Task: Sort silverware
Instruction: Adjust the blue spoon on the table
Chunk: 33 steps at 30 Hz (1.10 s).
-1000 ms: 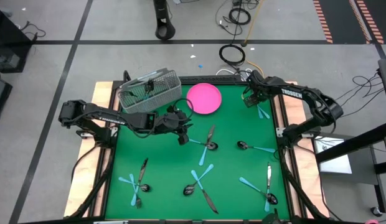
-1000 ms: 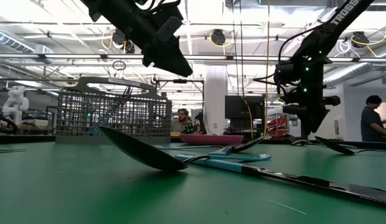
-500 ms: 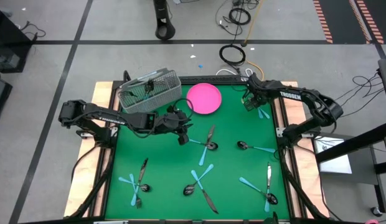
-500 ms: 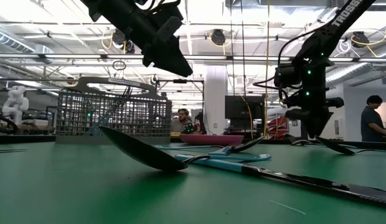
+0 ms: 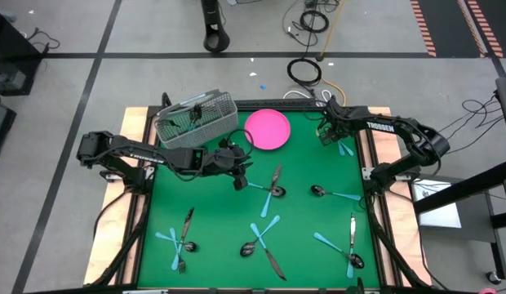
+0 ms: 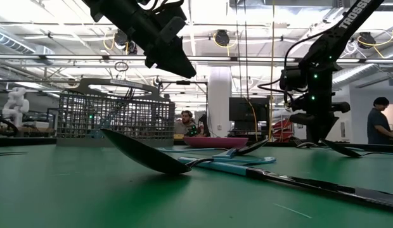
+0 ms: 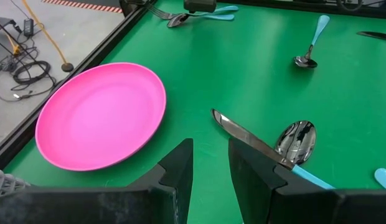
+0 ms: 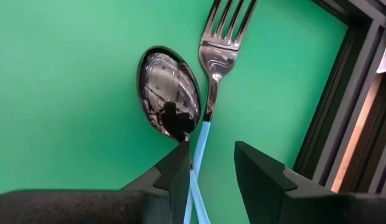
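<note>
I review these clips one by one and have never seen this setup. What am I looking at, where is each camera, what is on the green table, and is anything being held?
Two dark robot arms work at a green table. One camera looks straight down, one sits at table height, and one rides on each wrist. Scattered silverware, some with light blue handles, lies on the mat, with a pink plate and a wire-mesh basket at the far edge. The left gripper hovers mid-table, fingers apart and empty, near a knife and spoon. The right gripper, at the far right corner, is open over a blue-handled spoon and fork. Nothing is held.
</note>
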Motion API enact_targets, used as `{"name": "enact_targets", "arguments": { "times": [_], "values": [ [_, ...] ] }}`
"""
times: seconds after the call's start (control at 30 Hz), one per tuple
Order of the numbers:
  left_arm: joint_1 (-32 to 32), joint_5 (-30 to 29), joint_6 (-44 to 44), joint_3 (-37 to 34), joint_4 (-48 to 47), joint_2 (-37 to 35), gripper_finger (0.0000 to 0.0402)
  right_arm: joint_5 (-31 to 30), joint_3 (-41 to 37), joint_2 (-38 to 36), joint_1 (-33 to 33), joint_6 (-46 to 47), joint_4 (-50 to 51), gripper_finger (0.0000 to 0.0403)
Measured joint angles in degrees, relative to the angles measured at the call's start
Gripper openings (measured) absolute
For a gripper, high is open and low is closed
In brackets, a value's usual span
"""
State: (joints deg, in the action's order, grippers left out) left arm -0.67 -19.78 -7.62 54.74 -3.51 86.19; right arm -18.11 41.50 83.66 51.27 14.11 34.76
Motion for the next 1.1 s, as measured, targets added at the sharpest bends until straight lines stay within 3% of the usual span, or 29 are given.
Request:
{"name": "enact_targets", "arguments": {
  "times": [0.27,0.57,0.7,1.1],
  "values": [
    [0.0,0.0,0.4,0.0,0.0,0.0,0.0105,4.7,0.0,0.0,-1.1,0.2,0.1,0.0116],
    [0.0,0.0,0.5,0.0,0.0,0.0,0.0105,4.9,0.0,-1.2,-3.5,0.0,0.4,0.0116],
    [0.0,0.0,0.6,0.0,0.0,0.0,0.0105,7.6,0.0,-3.1,-3.6,-0.3,0.2,0.0116],
    [0.1,0.0,0.6,0.0,0.0,0.0,0.0105,3.0,0.0,-1.3,-2.5,0.4,-1.9,0.0116]
  ]
}}
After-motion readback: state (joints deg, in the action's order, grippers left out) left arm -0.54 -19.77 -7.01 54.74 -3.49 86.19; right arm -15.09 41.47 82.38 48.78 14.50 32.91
